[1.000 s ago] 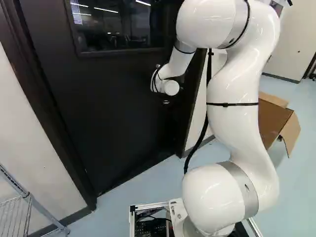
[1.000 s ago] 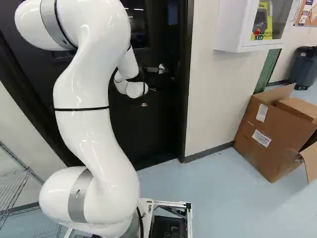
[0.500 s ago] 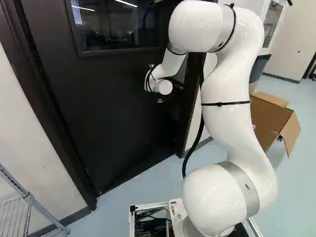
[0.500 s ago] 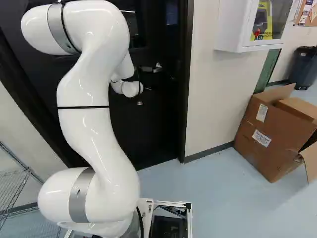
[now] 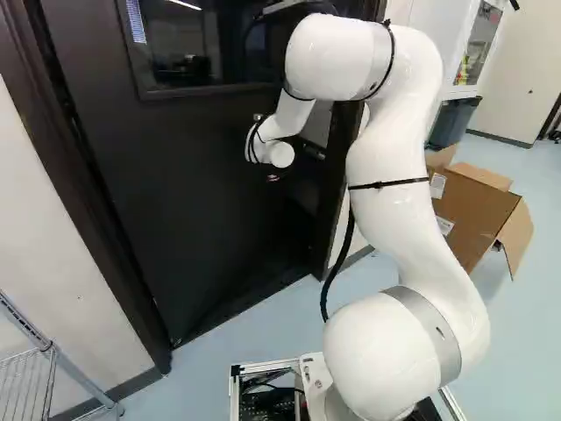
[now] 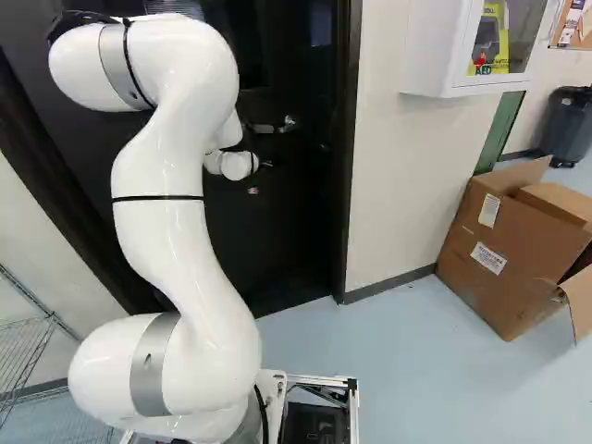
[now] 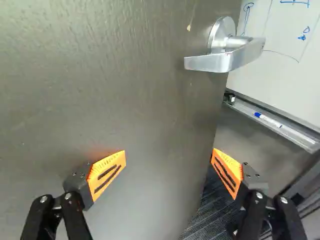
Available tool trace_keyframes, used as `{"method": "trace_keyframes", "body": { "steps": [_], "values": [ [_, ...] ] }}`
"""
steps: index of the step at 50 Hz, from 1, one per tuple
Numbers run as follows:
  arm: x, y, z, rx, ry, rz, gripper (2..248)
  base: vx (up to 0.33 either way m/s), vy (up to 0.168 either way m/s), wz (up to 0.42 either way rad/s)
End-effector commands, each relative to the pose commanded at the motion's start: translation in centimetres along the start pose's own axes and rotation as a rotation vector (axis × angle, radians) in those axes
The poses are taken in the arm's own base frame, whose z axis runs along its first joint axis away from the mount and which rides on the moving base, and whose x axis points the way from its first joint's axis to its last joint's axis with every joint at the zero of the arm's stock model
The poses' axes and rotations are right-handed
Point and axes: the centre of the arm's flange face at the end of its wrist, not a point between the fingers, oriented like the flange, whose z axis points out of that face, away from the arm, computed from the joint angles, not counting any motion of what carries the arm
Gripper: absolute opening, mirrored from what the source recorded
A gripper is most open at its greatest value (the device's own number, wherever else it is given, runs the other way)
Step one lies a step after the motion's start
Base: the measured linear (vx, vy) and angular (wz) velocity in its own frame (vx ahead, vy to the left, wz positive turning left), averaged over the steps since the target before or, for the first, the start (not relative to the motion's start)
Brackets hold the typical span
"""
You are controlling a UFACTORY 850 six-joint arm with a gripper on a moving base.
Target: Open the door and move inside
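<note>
The black door (image 5: 193, 202) stands partly open, swung away from me, its free edge apart from the frame. My gripper (image 5: 273, 177) is mostly hidden behind the white wrist, close to the door below the handle. In the wrist view the gripper (image 7: 168, 167) is open and holds nothing. One finger (image 7: 107, 172) lies over the door's face, the other (image 7: 227, 172) beyond its free edge, over the gap. The silver lever handle (image 7: 225, 55) is ahead of the fingers, apart from them; it also shows in the right base view, as a handle (image 6: 275, 127) beside the wrist.
Through the gap shows a whiteboard (image 7: 285, 65) with a marker tray (image 7: 280, 127). The door frame (image 6: 347, 185) borders the wall at the right. An open cardboard box (image 6: 499, 259) stands right of it, under a white wall cabinet (image 6: 453, 46). A wire rack (image 5: 31, 377) is at the left.
The arm has moved forward and to the left in the left base view. The door has swung further away, and its gap to the frame has widened. The base has not visibly moved.
</note>
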Motion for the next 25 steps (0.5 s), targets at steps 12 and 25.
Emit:
{"method": "trace_keyframes", "body": {
  "steps": [12,25],
  "values": [
    [-0.1,-2.0,1.3,0.027,0.009,-0.005,247,0.0,0.0,0.0],
    [-0.3,-4.0,2.6,0.055,0.019,-0.01,247,0.0,0.0,0.0]
  ]
}}
